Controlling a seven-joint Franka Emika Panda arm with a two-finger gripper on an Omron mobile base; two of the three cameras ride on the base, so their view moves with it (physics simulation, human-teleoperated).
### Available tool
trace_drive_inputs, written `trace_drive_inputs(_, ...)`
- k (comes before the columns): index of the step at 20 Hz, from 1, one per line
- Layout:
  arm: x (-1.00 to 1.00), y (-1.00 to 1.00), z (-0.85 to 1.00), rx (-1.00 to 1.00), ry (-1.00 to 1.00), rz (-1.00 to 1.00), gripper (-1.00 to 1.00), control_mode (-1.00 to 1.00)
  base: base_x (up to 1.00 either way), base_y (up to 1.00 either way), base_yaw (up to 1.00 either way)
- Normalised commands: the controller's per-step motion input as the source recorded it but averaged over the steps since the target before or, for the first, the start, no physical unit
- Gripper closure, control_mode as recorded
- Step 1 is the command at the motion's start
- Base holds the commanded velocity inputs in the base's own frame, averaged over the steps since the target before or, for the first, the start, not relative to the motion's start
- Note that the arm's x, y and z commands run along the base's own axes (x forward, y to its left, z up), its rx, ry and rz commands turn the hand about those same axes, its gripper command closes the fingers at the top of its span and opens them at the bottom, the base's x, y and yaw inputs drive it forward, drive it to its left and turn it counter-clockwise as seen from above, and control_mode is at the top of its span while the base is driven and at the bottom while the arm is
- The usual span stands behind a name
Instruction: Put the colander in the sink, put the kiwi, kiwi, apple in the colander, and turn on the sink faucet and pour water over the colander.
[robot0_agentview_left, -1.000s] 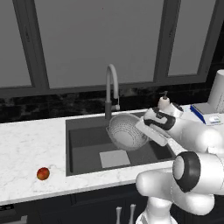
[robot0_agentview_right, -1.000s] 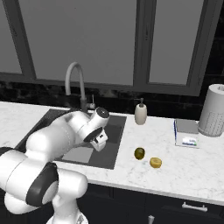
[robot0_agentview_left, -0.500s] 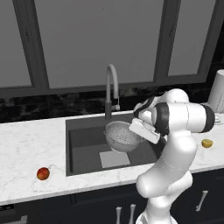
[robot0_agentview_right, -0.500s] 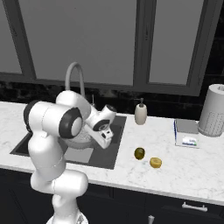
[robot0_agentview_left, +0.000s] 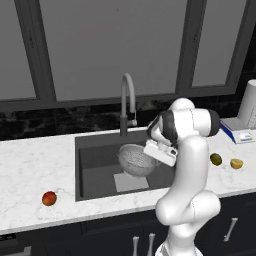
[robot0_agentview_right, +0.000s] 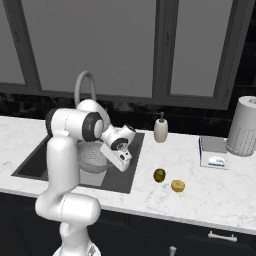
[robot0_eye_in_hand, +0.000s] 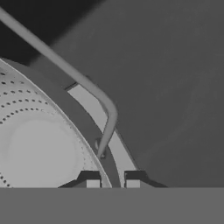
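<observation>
1. Colander: round perforated metal bowl, held inside the sink, tilted, above the lighter square plate on the basin floor; whether it touches the floor cannot be told
2. Hand: fingers slightly apart around the colander's rim, which passes between the two dark fingertips in the hand view; one thin wire rim handle curves just beyond them
3. Sink faucet: tall grey gooseneck at the back edge of the sink, spout arching over the basin just behind the colander
4. Apple: red-orange, on the white marbled surface left of the sink, well apart from it
5. Kiwis: dark green one and yellower one side by side on the surface right of the sink, near each other, not touching
6. Soap dispenser: cream, upright behind the sink's right corner
7. Paper towel roll: upright at the far right, beside a small blue-and-white box
</observation>
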Motion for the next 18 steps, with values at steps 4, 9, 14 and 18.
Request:
trace_drive_inputs(4,0.32,0.19,-0.7,-0.05,0.0,0.0,1.0,-1.0,0.0,0.0,0.0)
trace_drive_inputs(9,0.49,0.01,-0.55,-0.03,0.0,0.0,1.0,-1.0,0.0,0.0,0.0)
trace_drive_inputs(14,0.27,0.18,-0.37,-0.05,0.0,0.0,1.0,-1.0,0.0,0.0,0.0)
trace_drive_inputs(18,0.0,0.47,0.0,-0.03,0.0,0.0,-1.0,-1.0,0.0,0.0,0.0)
